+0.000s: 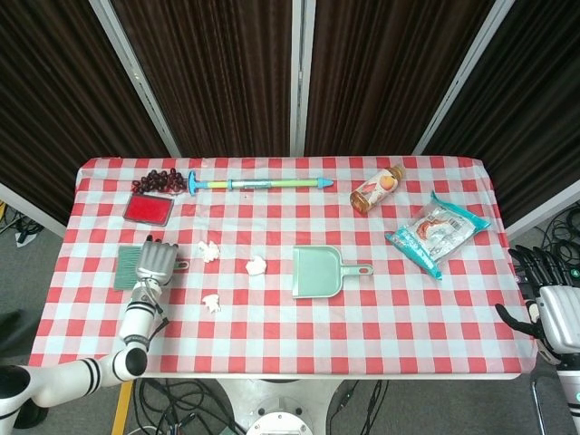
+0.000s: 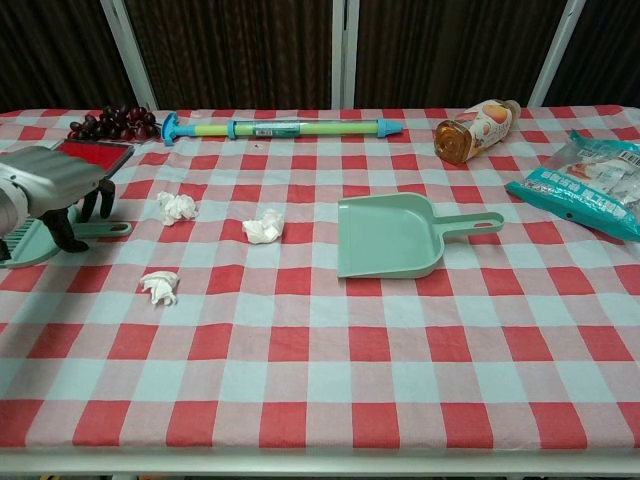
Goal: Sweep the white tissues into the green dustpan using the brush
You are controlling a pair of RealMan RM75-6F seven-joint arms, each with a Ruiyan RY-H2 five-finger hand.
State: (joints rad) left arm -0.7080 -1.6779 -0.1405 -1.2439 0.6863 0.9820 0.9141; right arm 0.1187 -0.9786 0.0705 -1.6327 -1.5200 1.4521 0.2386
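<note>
A green brush (image 1: 130,267) (image 2: 28,243) lies flat at the table's left side, its handle (image 2: 106,229) pointing right. My left hand (image 1: 156,262) (image 2: 56,186) hangs just over it, fingers pointing down and apart around the handle's base, not closed on it. Three crumpled white tissues (image 1: 208,249) (image 1: 256,265) (image 1: 211,303) lie right of the brush, and show in the chest view as tissues (image 2: 177,207) (image 2: 263,227) (image 2: 160,287). The green dustpan (image 1: 317,272) (image 2: 388,236) rests mid-table with its mouth facing left. My right hand (image 1: 551,304) stays off the table's right edge, open and holding nothing.
Along the back lie grapes (image 1: 159,180), a red tray (image 1: 148,208), a long blue-green water pump (image 1: 256,184) and a bottle on its side (image 1: 377,189). A snack bag (image 1: 436,231) sits at the right. The checked cloth (image 2: 330,380) covers the table.
</note>
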